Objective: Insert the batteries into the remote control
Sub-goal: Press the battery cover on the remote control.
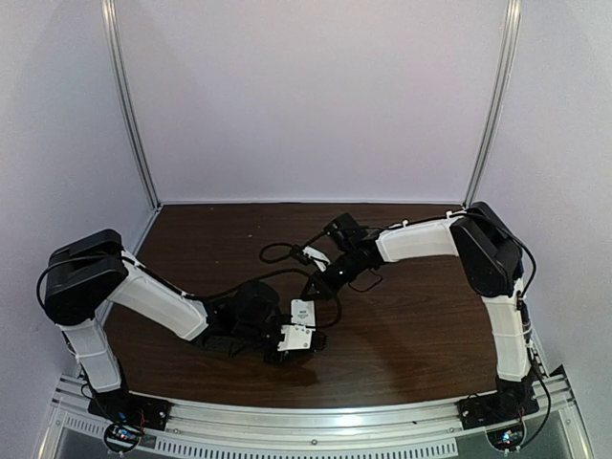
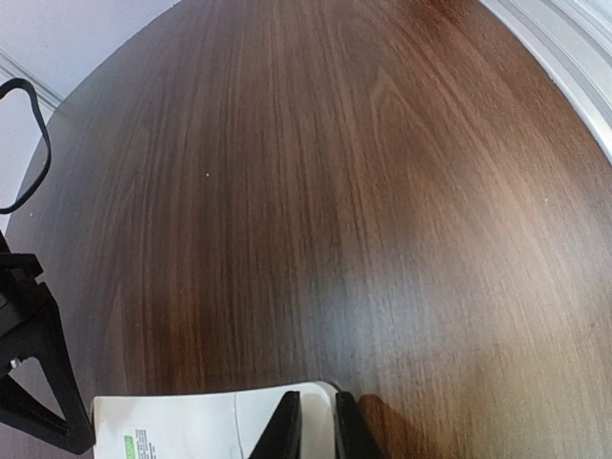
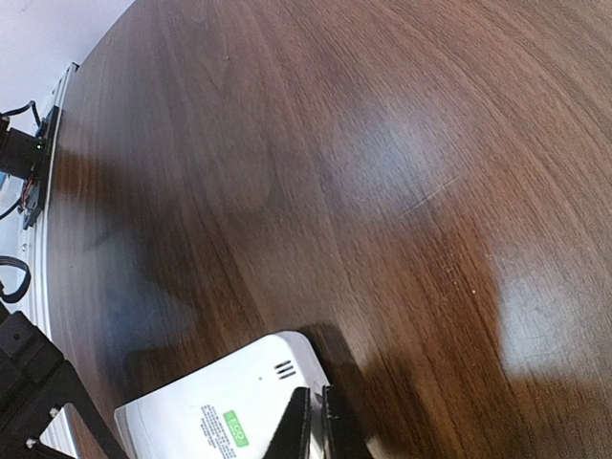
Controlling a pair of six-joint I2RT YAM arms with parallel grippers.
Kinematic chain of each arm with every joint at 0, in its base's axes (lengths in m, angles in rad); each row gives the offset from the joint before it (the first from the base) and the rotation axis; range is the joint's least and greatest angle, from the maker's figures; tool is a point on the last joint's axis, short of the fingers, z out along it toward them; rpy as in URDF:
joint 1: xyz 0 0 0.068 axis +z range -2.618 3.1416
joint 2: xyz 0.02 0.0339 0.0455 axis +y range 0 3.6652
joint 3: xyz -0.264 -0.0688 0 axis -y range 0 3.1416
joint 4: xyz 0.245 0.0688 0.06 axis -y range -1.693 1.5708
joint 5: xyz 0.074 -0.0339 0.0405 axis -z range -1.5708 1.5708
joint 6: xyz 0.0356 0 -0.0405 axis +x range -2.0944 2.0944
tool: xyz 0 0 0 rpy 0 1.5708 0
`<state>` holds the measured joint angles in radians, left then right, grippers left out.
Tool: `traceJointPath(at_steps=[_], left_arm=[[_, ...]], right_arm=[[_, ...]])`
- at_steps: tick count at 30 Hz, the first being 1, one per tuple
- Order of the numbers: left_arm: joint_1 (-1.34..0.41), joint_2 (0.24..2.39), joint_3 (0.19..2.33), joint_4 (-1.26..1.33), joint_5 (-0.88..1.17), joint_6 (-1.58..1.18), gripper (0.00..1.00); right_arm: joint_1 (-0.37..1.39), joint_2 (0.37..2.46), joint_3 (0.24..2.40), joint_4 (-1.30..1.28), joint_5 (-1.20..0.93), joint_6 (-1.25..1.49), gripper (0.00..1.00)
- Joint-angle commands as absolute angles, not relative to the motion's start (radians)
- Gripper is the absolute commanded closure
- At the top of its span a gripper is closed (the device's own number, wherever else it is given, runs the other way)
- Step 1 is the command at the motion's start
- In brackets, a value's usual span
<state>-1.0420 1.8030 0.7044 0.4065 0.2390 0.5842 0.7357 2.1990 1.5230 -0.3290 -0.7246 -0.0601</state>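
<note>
From above, the left arm (image 1: 163,301) lies low across the table (image 1: 430,325) and reaches in to the middle, with a white casing (image 1: 302,316) showing at its tip. The right arm (image 1: 421,239) stretches in from the other side. Its tip sits a little farther back, near the left one but apart from it, and the same white casing (image 1: 316,256) reaches there. That casing is the remote control. The batteries: I can't pick them out from up here.

Left wrist now. The left gripper (image 2: 316,406) hangs over the wood grain, dark fingers (image 2: 285,430) drawn close with a narrow pale slit between them. Fully closed or not, I can't tell. The white casing, green label on it, has its end between them.

Over to the right wrist. The right gripper (image 3: 316,406) has its fingers (image 3: 295,426) pressed all but together. The same white casing, green-labelled and with small slots, lies just beside them. I can't find the batteries in these close views either.
</note>
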Motion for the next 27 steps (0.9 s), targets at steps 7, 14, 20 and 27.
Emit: traceJointPath(at_steps=[7,14,20,27], left_arm=[[-0.941,1.792,0.731,0.326,0.076,0.596,0.72],[-0.960,1.634,0.719,0.332,0.105,0.487,0.60],[-0.959,1.431,0.597,0.390,0.049,0.317,0.52],[-0.958,1.234,0.471,0.385,-0.307,-0.076,0.51]], right_arm=[[0.795,2.242,1.522,-0.510,-0.801,-0.052,0.95],[0.758,2.165,1.453,-0.481,-0.757,0.000,0.92],[0.730,2.084,1.339,-0.402,-0.748,0.097,0.88],[0.726,1.999,1.218,-0.314,-0.726,0.175,0.82]])
